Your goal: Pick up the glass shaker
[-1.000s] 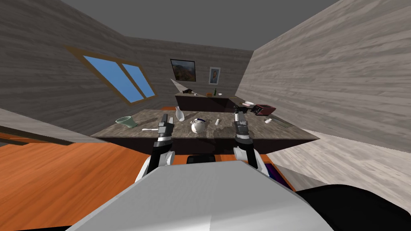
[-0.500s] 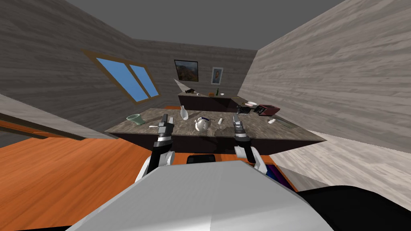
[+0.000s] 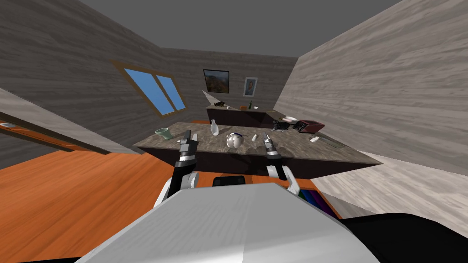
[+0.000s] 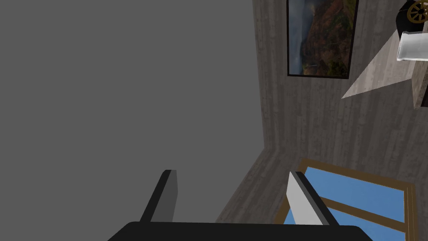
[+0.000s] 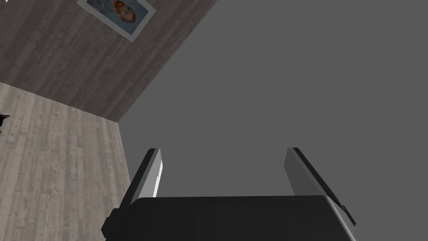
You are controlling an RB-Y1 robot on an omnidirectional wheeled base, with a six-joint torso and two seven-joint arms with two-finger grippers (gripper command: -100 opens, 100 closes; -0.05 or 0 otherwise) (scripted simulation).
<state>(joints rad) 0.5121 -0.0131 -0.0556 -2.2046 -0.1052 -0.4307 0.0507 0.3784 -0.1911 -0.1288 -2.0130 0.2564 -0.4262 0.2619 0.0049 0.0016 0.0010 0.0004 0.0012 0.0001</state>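
The shaker is a small white cylinder standing on the mottled brown counter, just right of a round white teapot. My right gripper is raised in front of the counter's near edge, slightly right of the shaker and short of it. Seen from the right wrist, this gripper is open with nothing between its fingers. My left gripper is held up at the counter's left part, and in its own wrist view the left gripper is open and holds nothing.
Also on the counter are a green cup at the left end, a white vase, a dark red box and a small white item at the right. A second counter stands behind. Orange floor lies to the left.
The whole head picture has shifted: the counter and everything on it now sit further right and look about the same size overall, so I have moved. Both arms keep their raised pose.
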